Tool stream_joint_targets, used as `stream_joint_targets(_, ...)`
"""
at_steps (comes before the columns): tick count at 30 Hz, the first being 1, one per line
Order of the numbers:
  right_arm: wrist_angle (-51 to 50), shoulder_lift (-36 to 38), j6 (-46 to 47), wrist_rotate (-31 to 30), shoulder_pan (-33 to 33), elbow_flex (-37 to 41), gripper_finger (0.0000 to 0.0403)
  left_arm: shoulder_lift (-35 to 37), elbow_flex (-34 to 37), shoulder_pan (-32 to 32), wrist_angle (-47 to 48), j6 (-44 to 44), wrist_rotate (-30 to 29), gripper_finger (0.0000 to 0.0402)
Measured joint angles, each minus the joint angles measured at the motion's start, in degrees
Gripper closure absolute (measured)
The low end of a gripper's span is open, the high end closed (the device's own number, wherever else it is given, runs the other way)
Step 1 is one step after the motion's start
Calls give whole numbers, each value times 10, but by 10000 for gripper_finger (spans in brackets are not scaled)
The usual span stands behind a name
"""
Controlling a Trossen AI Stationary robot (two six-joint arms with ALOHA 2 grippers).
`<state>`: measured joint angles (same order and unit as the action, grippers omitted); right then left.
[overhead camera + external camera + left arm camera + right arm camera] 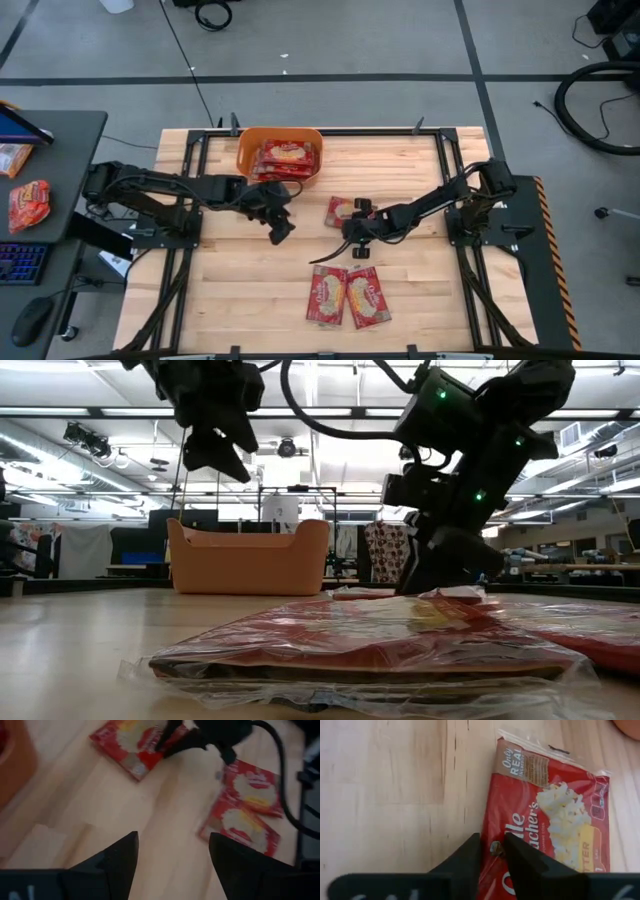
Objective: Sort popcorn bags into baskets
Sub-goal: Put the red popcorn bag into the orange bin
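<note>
An orange basket (243, 152) sits at the table's far edge with several red popcorn bags (285, 158) lying in it. One red bag with a cream label (338, 209) lies flat mid-table. My right gripper (350, 228) is low over its near side and shut on it, as the right wrist view shows (493, 851). My left gripper (282, 230) hangs open above bare wood left of that bag, raised well off the table (215, 455); its fingers stand wide apart in the left wrist view (172, 855). Two more bags (328, 295) (366, 297) lie side by side near the near edge. My right gripper pinches the mid-table bag between its two fingers (470, 852) at one long side edge (492, 837), near the bag's middle. The fingers come slanting down from above. The bag lies flat on the wood (555, 815).
A side table on the left carries another packet (28, 205) and a keyboard. Black frame rails run along the table's left and right sides. Bare wood lies between the basket (250, 555) and the two near bags (370, 640).
</note>
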<state>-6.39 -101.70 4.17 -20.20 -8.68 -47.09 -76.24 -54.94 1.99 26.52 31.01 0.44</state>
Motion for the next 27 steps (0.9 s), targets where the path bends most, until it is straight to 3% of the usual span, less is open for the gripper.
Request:
stream_joint_targets(7,-10,39,6,55,7,-5,394,-23,0,30,-62,-107,23,155)
stream_joint_targets(13,-17,71,48,125,24,-24,392,-55,1,52,-125,-181,11,155)
stream_joint_targets(20,-9,108,121,246,43,-43,396,-106,2,62,-168,-207,-25,147)
stream_joint_targets(27,4,137,142,304,49,-45,396,-133,-1,63,-209,-227,-50,120)
